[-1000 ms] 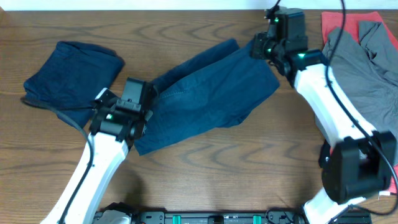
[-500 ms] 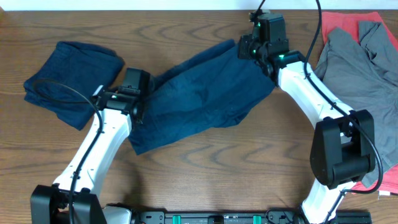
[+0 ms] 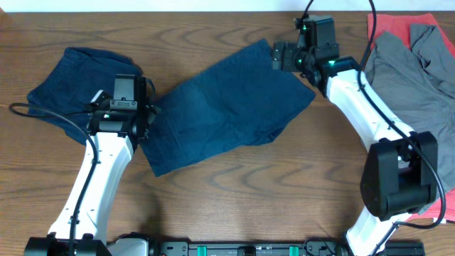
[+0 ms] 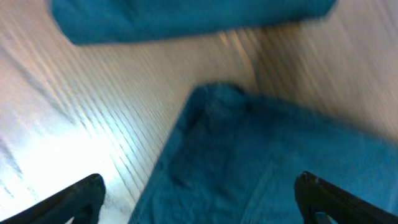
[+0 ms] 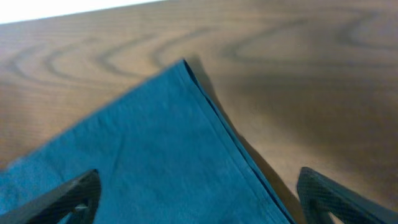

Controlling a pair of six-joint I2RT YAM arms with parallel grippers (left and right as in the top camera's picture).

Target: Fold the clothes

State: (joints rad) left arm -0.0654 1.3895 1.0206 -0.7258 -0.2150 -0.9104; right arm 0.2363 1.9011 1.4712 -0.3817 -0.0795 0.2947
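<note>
Wrist views show left claw (image 4: pixel 199 188) and right claw (image 5: pixel 198 180) spread wide, empty, over the navy shorts (image 3: pixel 227 107).

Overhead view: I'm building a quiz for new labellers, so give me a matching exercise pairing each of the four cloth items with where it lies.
Things:
1. flat dark navy-blue denim-like shorts
2. folded navy-blue garment
3. crumpled grey T-shirt
4. red-orange cloth

Places:
A. top right corner, partly under another item
B. middle of the wooden table
C. left end
D. right side, lying on another cloth

Pairs: 1-B, 2-C, 3-D, 4-A
</note>
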